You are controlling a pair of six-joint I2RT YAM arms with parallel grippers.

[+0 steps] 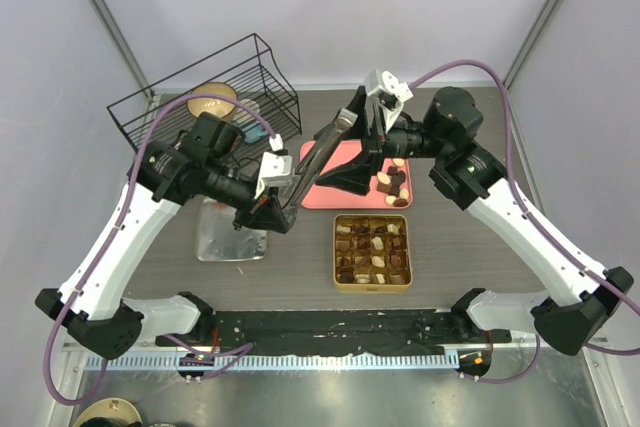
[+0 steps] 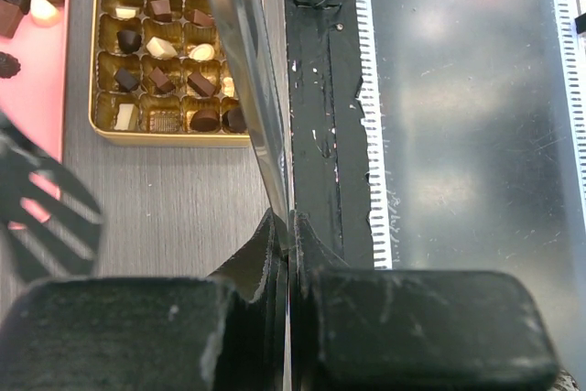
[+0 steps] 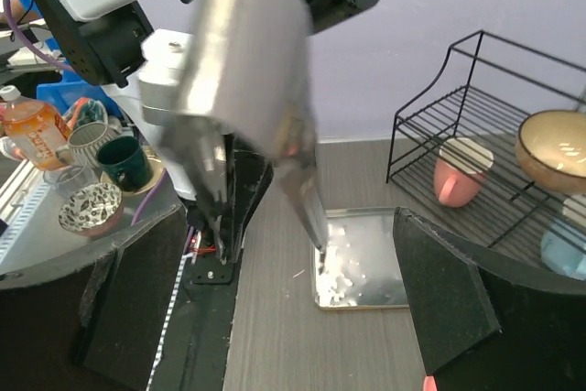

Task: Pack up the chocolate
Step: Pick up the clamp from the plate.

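Left gripper [image 2: 288,235] clamped on pair of silver tongs [image 2: 243,70], right gripper [image 3: 293,263] wide open by it, chocolate [image 2: 161,80] nearby

The left arm [image 1: 120,237] rises from its base at the near left edge of the tabletop [image 1: 460,247], bends at the elbow and reaches toward the centre. Its left hand [image 1: 283,209] [image 2: 288,244] is clamped tight on a pair of metal tongs [image 1: 322,150] [image 3: 247,61]. The right arm [image 1: 520,227] folds high over the far right side, wrist turned inward. The right hand [image 1: 352,173] [image 3: 293,318] points sideways with its fingers [image 3: 449,304] spread wide, gripping nothing.
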